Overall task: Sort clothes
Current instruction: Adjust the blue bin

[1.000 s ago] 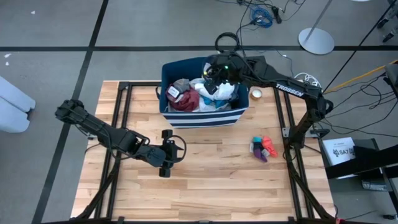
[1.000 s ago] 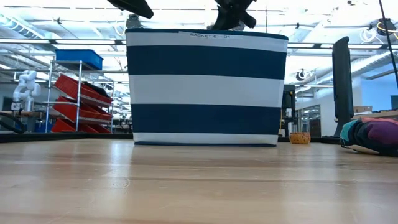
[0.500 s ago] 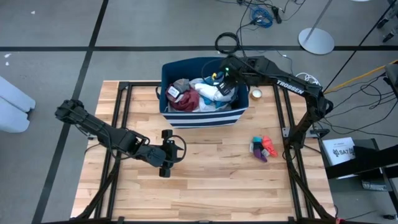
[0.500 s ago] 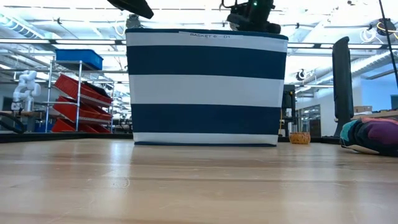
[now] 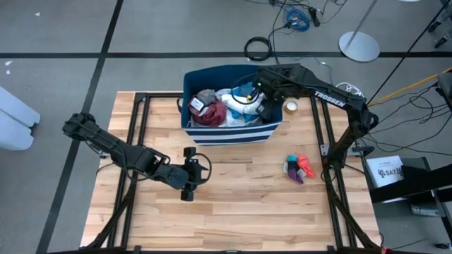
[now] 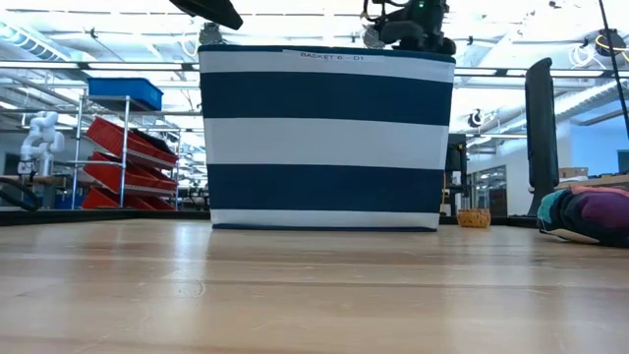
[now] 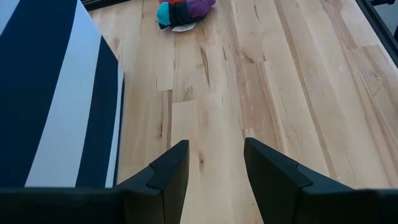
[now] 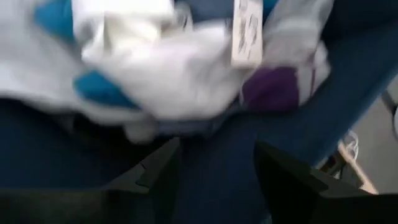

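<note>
Judged as the release step of the sort: right gripper [image 5: 264, 107] poised inside the right end of the navy fabric bin with white stripes [image 5: 233, 134], dark fingers [image 8: 155, 174] apart over the heap and clamped on nothing visible. Next move, by that reading, called for an empty-handed exit from the bin, then a move out over the table toward the bundle at the right.

Packed in the bin: soft clothes [image 5: 229, 106], among them white fabric [image 8: 161, 74], a maroon piece [image 5: 208, 114], bright blue patches and a purple scrap [image 8: 270, 87]. Set apart on the pale wooden table [image 5: 240, 204], right of the bin: a small bundle of red, teal and purple pieces [image 5: 298, 168].

Left gripper [image 5: 189, 173] parked at the near left, fingers apart, empty.
</note>
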